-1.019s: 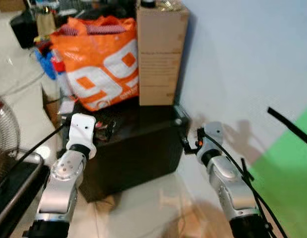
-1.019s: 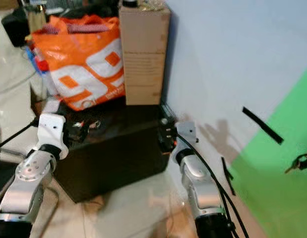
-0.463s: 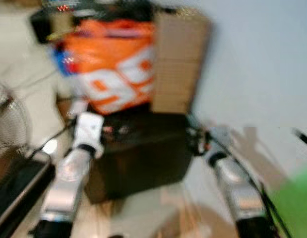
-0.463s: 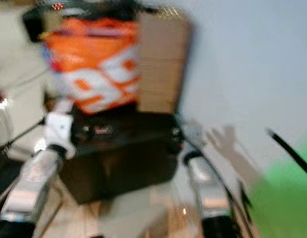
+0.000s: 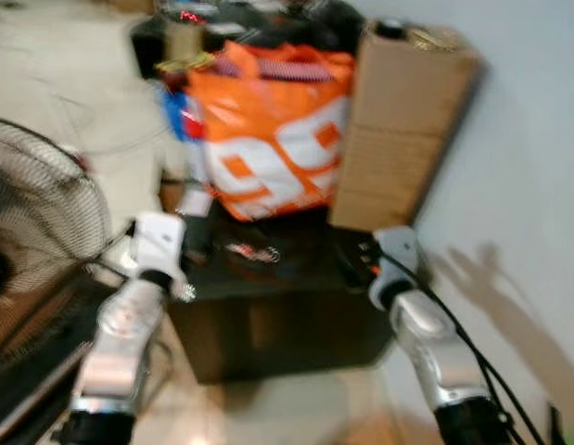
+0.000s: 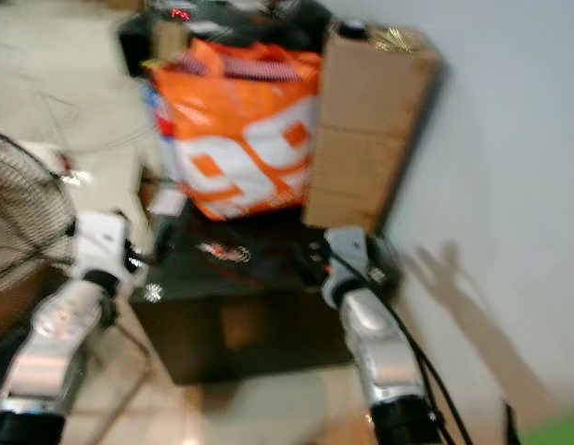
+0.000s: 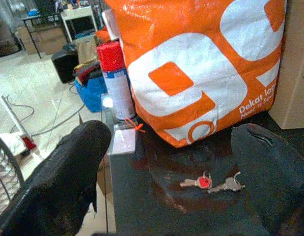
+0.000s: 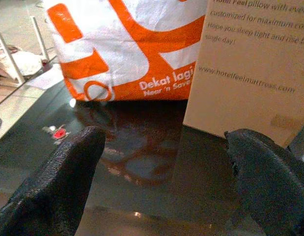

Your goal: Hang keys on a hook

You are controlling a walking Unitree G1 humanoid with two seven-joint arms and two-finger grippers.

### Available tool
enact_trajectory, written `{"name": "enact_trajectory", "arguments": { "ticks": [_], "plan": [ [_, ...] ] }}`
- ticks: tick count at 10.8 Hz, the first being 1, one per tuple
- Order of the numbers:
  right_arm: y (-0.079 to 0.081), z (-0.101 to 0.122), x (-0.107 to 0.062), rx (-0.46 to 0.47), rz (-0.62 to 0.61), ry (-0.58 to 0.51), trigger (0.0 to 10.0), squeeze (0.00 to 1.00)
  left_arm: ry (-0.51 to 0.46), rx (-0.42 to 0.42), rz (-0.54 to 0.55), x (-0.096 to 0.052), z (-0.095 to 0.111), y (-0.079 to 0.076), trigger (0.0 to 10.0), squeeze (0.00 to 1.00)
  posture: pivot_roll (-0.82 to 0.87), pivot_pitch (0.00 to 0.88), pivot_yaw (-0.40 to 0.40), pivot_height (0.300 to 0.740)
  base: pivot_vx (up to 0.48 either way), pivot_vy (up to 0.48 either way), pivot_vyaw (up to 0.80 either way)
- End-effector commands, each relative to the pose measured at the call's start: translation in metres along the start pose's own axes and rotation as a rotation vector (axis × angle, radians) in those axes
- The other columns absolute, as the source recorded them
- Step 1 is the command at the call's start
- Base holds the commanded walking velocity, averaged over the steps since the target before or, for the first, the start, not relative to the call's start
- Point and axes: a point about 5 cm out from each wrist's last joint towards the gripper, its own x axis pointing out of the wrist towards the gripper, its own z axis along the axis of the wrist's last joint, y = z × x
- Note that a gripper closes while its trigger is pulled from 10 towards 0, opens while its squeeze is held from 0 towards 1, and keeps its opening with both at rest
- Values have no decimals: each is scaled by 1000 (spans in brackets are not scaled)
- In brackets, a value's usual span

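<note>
Keys lie flat on the dark table before the orange bag; with left gripper jaws spread, centre over the red-tagged key and descend squarely before you pinch

A glossy black bench carries two silver metal keys, one with a red plastic head. Behind them stands an orange woven-plastic shopping bag printed with big white numerals and small white lettering; its handles are striped red and white. Beside it rises a plain tan cardboard box with dark printed text. A spray can has a red cap over a white and blue body, with a blue bag behind it. The arms are silver with white wrist blocks; the left hand and right hand have black fingers. The wall is pale blue-grey, the floor cream.
</note>
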Motion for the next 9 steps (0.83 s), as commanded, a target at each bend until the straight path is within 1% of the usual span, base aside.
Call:
{"name": "enact_trajectory", "arguments": {
  "ticks": [1,4,6,9],
  "plan": [
    [-1,6,2,-5,-3,-22,10000,1000,-14,17,8,2,5,4,10000,0,-15,0,-30,740,341,0,0],
    [-2,6,2,-29,9,-17,10000,1000,-17,16,5,4,5,4,10000,0,-25,0,-29,740,335,0,0],
    [-4,4,4,-75,42,6,10000,1000,-22,9,-1,6,6,0,10000,0,-26,0,-35,740,328,0,0],
    [-3,2,6,-105,63,19,10000,1000,-22,8,-2,5,6,1,10000,0,-21,0,-40,740,311,0,800]
  ]
}}
